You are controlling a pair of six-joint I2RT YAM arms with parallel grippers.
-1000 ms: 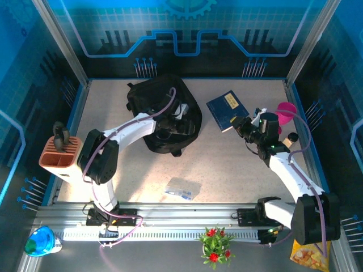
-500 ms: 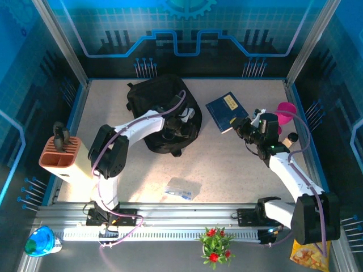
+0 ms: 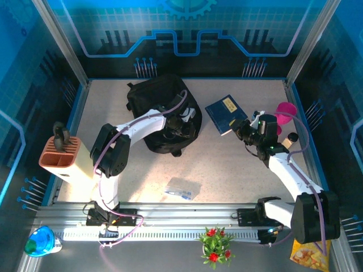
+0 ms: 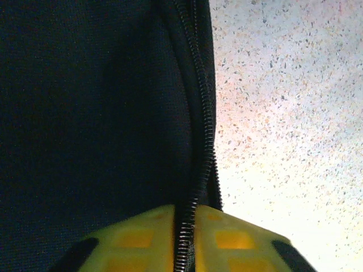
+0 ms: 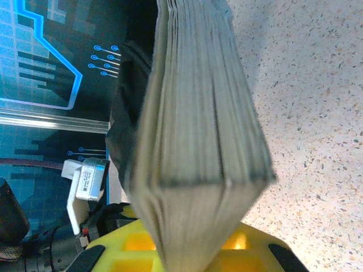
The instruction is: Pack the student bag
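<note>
The student bag (image 3: pixel 159 110), a large black backpack, lies at the back middle of the table. My left gripper (image 3: pixel 182 122) sits at the bag's right edge. In the left wrist view its yellow fingers (image 4: pixel 139 238) are shut on the bag's zipper edge (image 4: pixel 203 141), with black fabric (image 4: pixel 91 113) on the left. A dark-blue book (image 3: pixel 226 112) is held tilted in the air to the right of the bag, and my right gripper (image 3: pixel 245 128) is shut on its near corner. The right wrist view faces the book's page edges (image 5: pixel 198 124), clamped between yellow fingers (image 5: pixel 249 252).
An orange-and-cream holder (image 3: pixel 62 156) stands at the left edge. A clear plastic packet (image 3: pixel 182 188) lies near the front middle. A pink cup (image 3: pixel 285 110) sits at the right, behind my right arm. A potted flower (image 3: pixel 214 243) stands in front of the rail.
My left gripper has closed on the zipper edge. The right arm and the book have barely shifted.
</note>
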